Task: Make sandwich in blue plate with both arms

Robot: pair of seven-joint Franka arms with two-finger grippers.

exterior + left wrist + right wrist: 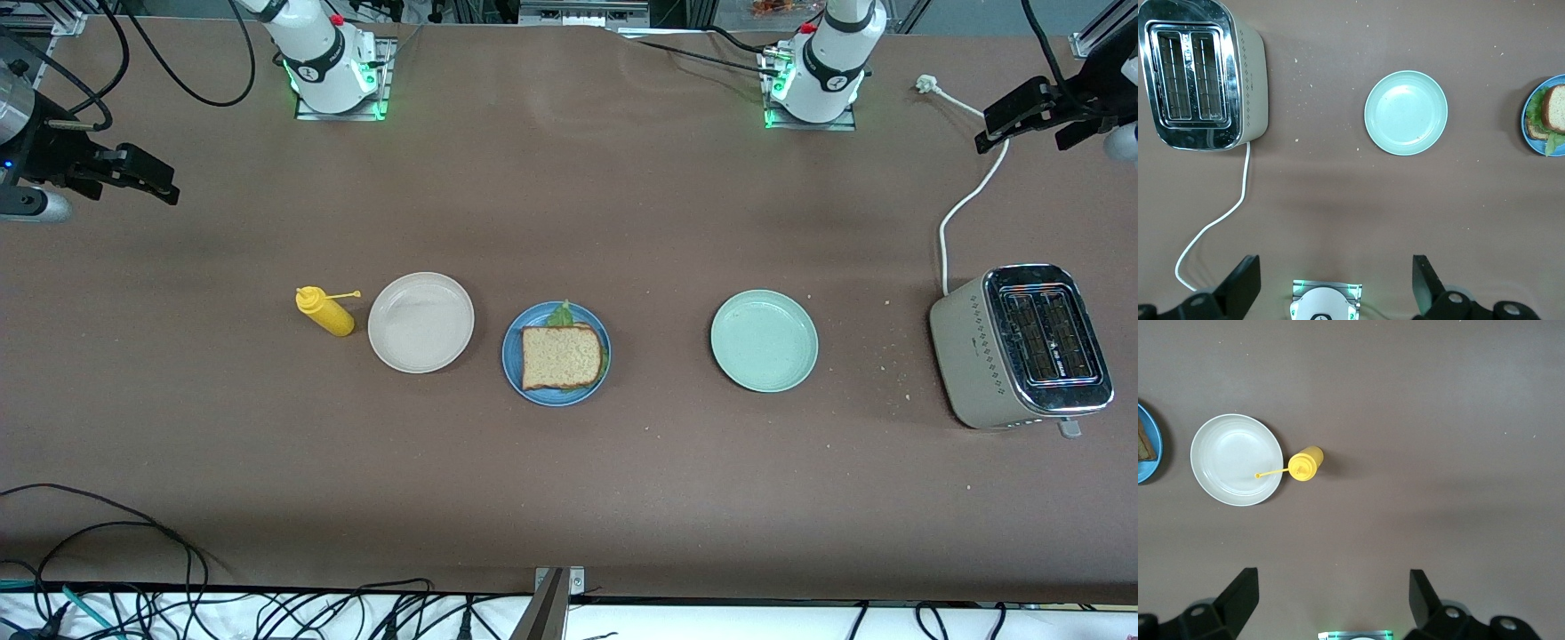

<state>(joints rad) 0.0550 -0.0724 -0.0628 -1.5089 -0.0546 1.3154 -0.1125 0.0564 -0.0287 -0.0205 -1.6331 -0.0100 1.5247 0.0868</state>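
**Brown bread stacked, sandwich on blue plate**

Brown-bread sandwich (560, 356) w/ lettuce sits on blue plate (513, 364), mid-table, btwn beige plate (420, 322) & pale green plate (764, 340). Left gripper (1335, 287) high over table nr toaster (1021, 345), fingers spread. Right gripper (1333, 603) high over its end, fingers spread, empty.

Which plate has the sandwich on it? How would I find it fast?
Look along the row of three plates on the brown table. The middle one is the blue plate, between the beige plate and the pale green plate. It is the only blue one, and only it holds food: the sandwich, with lettuce poking out.
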